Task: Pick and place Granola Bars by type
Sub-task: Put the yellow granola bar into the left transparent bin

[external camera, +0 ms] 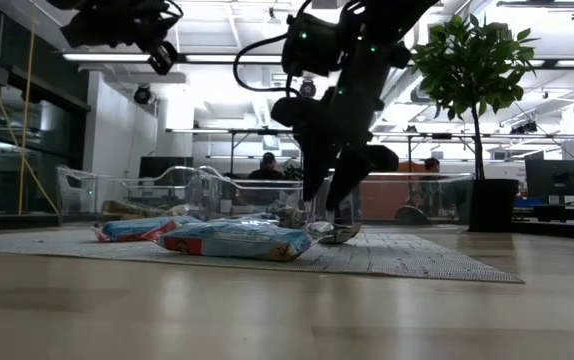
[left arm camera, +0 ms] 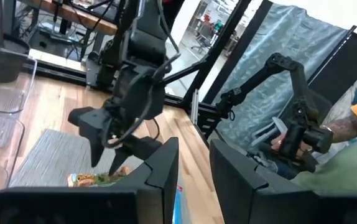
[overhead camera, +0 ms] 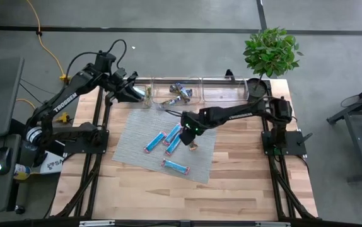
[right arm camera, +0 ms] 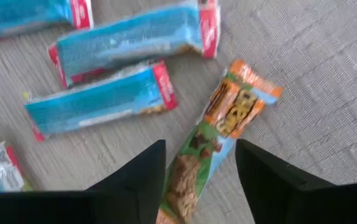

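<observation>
On the butcher-block table [overhead camera: 244, 189] a grey woven mat [overhead camera: 137, 135] lies a little left of the middle, and a row of clear plastic bins [overhead camera: 216, 91] runs along the far edge, with a potted plant [overhead camera: 270, 52] at the far right corner. The right arm reaches across from its post to the mat's right part, where the right gripper [right arm camera: 200, 168] hangs just above the weave, its two dark fingers spread apart on either side of an orange-and-green granola bar [right arm camera: 219, 134] without pinching it. Just beside that bar lie the blue granola bars with red ends [right arm camera: 101, 102]; four of them show from above, three bunched near the gripper and a fourth [overhead camera: 175, 166] apart, nearer the front edge of the mat. A few silvery-dark bars [overhead camera: 181, 93] sit in the left bins. The left gripper [left arm camera: 194, 171] waits raised over the far left corner of the table, beside the leftmost bin, fingers apart and holding nothing.
</observation>
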Robot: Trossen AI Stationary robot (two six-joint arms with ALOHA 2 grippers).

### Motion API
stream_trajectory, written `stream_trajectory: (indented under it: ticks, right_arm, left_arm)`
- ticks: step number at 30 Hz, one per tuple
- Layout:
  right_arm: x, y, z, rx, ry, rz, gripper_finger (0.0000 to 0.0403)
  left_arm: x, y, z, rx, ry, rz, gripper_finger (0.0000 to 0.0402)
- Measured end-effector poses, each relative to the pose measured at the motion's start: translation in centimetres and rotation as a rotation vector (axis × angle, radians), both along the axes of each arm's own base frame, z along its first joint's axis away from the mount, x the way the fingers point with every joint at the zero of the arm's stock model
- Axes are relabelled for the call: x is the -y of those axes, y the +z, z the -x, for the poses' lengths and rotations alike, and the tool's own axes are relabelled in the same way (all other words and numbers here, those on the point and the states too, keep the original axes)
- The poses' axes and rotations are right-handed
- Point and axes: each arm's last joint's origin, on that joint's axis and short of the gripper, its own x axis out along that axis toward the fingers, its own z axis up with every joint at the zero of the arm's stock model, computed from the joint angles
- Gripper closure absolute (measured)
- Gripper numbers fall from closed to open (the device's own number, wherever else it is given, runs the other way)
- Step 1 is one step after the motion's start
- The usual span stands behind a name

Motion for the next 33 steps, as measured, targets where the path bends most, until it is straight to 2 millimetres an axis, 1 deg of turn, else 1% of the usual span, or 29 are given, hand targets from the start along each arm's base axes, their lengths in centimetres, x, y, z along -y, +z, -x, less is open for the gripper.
stream_trajectory:
  ticks: [5,9,14,19,22,27,33]
  right_arm:
    - [0.4,0.0,0.0,0.003,-0.008,0.011,0.0199]
    - [0.5,-0.9,-0.1,-0.028,-0.035,-0.003,0.0187]
    - [0.5,-1.7,-0.4,-0.029,-0.055,-0.024,0.0185]
    - [0.5,-3.4,-0.7,-0.071,-0.071,-0.047,0.0185]
    - [0.5,-4.1,-0.9,-0.082,-0.09,-0.067,0.0185]
    - [0.5,-4.7,-1.0,-0.097,-0.127,-0.07,0.0199]
    - [0.6,-4.9,-0.9,-0.105,-0.133,-0.068,0.0244]
  left_arm:
    - [0.8,0.4,0.5,-0.001,0.007,-0.009,0.0312]
    - [1.4,0.9,1.0,0.007,0.009,-0.024,0.0312]
    - [2.1,1.4,1.4,0.025,0.01,-0.051,0.0312]
    - [2.5,1.6,1.7,0.025,0.028,-0.077,0.0312]
    - [2.6,1.7,1.7,0.019,0.038,-0.081,0.0312]
    - [2.5,1.6,1.7,-0.001,0.064,-0.088,0.0312]
    - [2.5,1.6,1.7,-0.011,0.079,-0.095,0.0312]
